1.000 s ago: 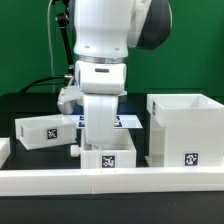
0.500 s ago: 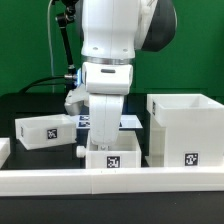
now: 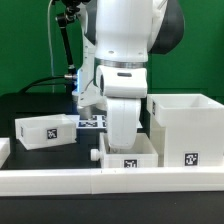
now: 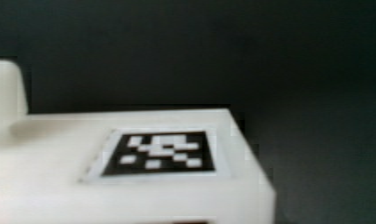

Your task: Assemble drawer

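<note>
by the front rail (image 3: 60, 180), the small tray (image 3: 128, 158) sits right under the gripper (image 3: 126, 138), with the tall case (image 3: 185, 130) just beside it on the exterior view's right. i cannot tell if the gripper holds it.

Exterior view: the arm (image 3: 125, 60) runs off the top edge and covers much of the marker board (image 3: 92, 121); the gripper (image 3: 124, 140) is lost low down behind the near wall of the middle tray box (image 3: 128, 160), fingertips hidden, jaw state not readable; the tall case (image 3: 186, 130) is cut by the exterior view's right edge, the rail (image 3: 60, 181) by both side edges. Wrist view: blurred throughout; the tag (image 4: 162, 153) pattern is still readable; the white box top (image 4: 60, 135) under it cannot be matched to a part; a white form (image 4: 4, 92) is cut by the frame edge, identity unclear.
</note>
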Motion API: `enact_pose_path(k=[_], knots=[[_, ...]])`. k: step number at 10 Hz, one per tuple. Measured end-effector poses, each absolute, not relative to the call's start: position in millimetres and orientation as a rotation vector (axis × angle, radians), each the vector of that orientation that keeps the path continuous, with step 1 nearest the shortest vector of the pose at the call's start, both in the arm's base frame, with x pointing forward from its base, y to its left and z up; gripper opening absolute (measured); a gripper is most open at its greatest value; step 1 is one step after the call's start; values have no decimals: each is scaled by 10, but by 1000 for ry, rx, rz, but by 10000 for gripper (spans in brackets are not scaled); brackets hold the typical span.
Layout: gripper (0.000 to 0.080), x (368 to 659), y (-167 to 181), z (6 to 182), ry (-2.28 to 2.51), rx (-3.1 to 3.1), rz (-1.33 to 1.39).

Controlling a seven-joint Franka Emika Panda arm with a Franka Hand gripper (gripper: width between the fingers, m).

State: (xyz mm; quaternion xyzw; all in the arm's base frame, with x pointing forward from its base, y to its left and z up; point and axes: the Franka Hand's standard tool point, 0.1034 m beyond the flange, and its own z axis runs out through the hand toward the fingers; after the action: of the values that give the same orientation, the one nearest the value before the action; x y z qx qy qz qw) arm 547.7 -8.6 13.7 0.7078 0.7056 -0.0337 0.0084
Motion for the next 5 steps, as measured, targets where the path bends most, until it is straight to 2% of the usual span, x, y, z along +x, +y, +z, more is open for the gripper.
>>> enact_pose_path(k=[5], knots=[[41,5458,-57,107,2192,2219,-87]])
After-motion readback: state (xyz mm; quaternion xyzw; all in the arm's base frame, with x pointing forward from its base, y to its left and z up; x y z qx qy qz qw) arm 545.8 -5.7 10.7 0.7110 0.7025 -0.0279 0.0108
